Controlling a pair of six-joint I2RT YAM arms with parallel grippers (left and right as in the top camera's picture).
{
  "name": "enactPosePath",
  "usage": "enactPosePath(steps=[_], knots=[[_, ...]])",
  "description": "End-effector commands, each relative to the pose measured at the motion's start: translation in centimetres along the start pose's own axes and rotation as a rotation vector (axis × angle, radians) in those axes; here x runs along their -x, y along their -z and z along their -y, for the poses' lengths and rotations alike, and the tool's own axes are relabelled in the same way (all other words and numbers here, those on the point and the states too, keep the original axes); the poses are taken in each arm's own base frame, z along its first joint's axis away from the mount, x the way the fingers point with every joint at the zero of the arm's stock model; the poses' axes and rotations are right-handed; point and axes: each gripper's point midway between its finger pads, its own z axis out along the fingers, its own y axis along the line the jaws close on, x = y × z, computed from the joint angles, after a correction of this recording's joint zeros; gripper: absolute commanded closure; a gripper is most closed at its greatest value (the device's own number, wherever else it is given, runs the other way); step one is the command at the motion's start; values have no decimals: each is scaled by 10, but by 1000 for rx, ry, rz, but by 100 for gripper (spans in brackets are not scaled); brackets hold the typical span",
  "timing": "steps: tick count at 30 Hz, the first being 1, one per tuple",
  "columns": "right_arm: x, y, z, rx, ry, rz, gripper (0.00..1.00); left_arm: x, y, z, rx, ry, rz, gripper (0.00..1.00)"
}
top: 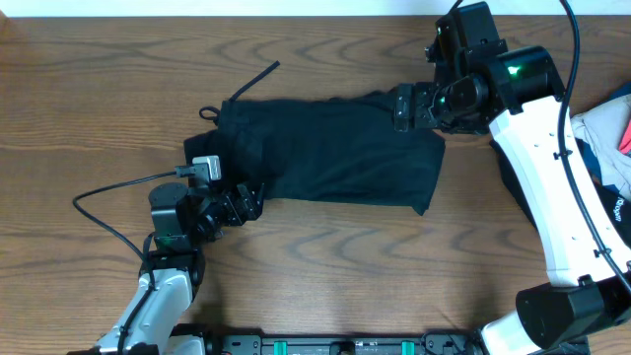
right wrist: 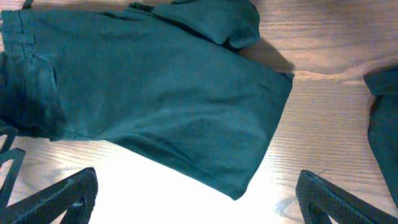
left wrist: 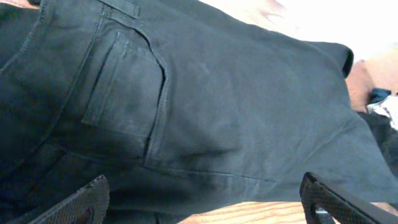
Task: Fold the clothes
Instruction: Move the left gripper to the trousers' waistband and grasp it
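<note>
A pair of black shorts (top: 335, 153) lies folded flat in the middle of the wooden table, waistband and drawstring to the left. The left wrist view shows its back pocket and seams (left wrist: 124, 87); the right wrist view shows its hem end (right wrist: 161, 93). My left gripper (top: 242, 205) is open at the shorts' lower left corner, its fingers (left wrist: 205, 202) spread over the fabric edge and bare wood. My right gripper (top: 406, 106) is open at the shorts' upper right edge, its fingers (right wrist: 196, 199) wide apart above the table, holding nothing.
A pile of other clothes (top: 606, 133), whitish with pink and blue and some black, lies at the right edge under my right arm. A dark garment edge shows in the right wrist view (right wrist: 382, 118). A black cable (top: 108, 212) loops left of my left arm.
</note>
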Motion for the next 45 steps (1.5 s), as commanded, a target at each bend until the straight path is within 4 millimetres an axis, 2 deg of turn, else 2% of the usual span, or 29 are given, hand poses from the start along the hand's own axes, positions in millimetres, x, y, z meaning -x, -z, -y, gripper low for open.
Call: enactPosePath(steps=[1,4,6,9,11,13,16,19,23,31,36,45], knots=[[3,-1,5,-29,-4,13,1,16,3,19,-75,37,12,2],[4,-1,9,-48,-4,20,1,20,5,26,-46,23,-48,2],[5,0,10,-57,-4,23,1,25,11,18,89,-34,-94,2],[5,0,11,-61,-4,26,1,47,36,4,348,-90,-112,2],[6,0,11,-61,-4,28,1,64,60,0,496,-109,-97,2],[6,0,11,-61,-4,28,1,76,82,-4,597,-66,-65,2],[5,-1,11,-61,-4,27,1,72,97,-12,661,50,-36,2],[5,-1,11,-62,-4,25,1,55,102,-24,713,184,-63,2],[4,-1,11,-63,-4,23,1,40,90,-38,731,238,-99,2],[3,-1,12,-65,-4,15,1,15,40,-50,653,309,-234,2],[1,-1,12,-68,-4,8,1,-1,33,-71,696,451,-273,2],[4,-1,11,-64,-4,19,1,-12,24,-88,655,565,-322,2]])
